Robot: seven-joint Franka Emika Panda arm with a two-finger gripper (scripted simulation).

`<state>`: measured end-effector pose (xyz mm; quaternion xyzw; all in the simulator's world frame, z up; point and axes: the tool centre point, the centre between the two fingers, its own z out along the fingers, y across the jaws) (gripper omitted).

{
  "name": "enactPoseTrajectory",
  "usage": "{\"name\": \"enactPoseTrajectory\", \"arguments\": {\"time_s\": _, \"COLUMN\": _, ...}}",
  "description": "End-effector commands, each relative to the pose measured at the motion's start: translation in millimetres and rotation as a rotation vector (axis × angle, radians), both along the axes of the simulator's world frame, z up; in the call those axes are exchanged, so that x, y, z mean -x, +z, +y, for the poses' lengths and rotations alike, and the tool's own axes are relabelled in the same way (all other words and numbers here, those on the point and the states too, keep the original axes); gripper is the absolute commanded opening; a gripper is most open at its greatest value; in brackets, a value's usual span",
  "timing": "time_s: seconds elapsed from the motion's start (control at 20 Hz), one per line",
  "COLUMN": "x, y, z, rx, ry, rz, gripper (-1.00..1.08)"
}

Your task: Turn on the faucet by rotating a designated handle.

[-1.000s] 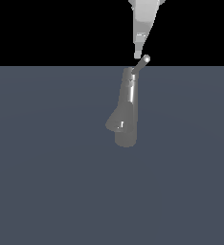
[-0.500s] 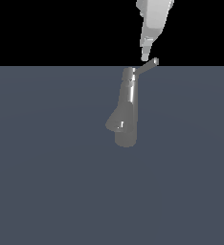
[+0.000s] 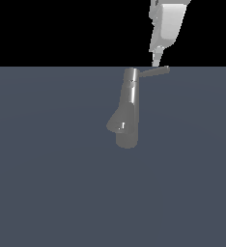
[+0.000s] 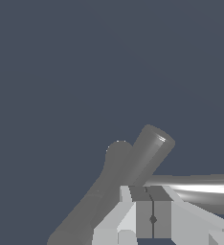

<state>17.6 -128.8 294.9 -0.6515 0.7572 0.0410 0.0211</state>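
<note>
- handle [image 3: 154,72]: thin grey rod sticking sideways out of the faucet's top cap, pointing toward the exterior view's right, roughly level.
- faucet [image 3: 129,108]: grey metallic column standing on the plain slate worktop [image 3: 47,183], around the middle of the exterior view; stubby spout bulges from the side away from the handle, low on the column.
- gripper [image 3: 156,61]: comes down from above, tip right at the handle's upper side, toward the rod's outer end, well off the column. Looks touching or just short of it; cannot tell which.
- jaws: in the wrist view the two pads [image 4: 141,213] sit pressed together with only a seam between, so closed, nothing held.
- wrist view also shows the handle [image 4: 200,186] as a bright bar passing just past the pads.
- step in hand, my read: pushing the rod round the cap's axis with closed jaws.
- to do it well: stay near the outer end for leverage, push sideways along the arc rather than down, follow the curve so the tip doesn't slip off the thin rod.
- no brands, labels or writing anywhere.
</note>
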Motion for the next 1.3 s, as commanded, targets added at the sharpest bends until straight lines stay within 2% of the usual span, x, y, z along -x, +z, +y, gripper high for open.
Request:
{"name": "enactPoseTrajectory", "arguments": {"time_s": 0.0, "x": 6, "y": -19, "z": -29, "rx": -0.001, "ry": -0.033, "rz": 0.033, "gripper": -1.0}}
{"name": "enactPoseTrajectory", "arguments": {"time_s": 0.1, "x": 4, "y": -21, "z": -33, "rx": -0.001, "ry": -0.035, "rz": 0.033, "gripper": -1.0}}
{"name": "enactPoseTrajectory", "arguments": {"time_s": 0.15, "x": -5, "y": -8, "z": -1, "rx": -0.004, "ry": 0.012, "rz": 0.008, "gripper": -1.0}}
{"name": "enactPoseTrajectory", "arguments": {"time_s": 1.25, "x": -58, "y": -47, "z": -36, "rx": -0.002, "ry": -0.023, "rz": 0.027, "gripper": -1.0}}
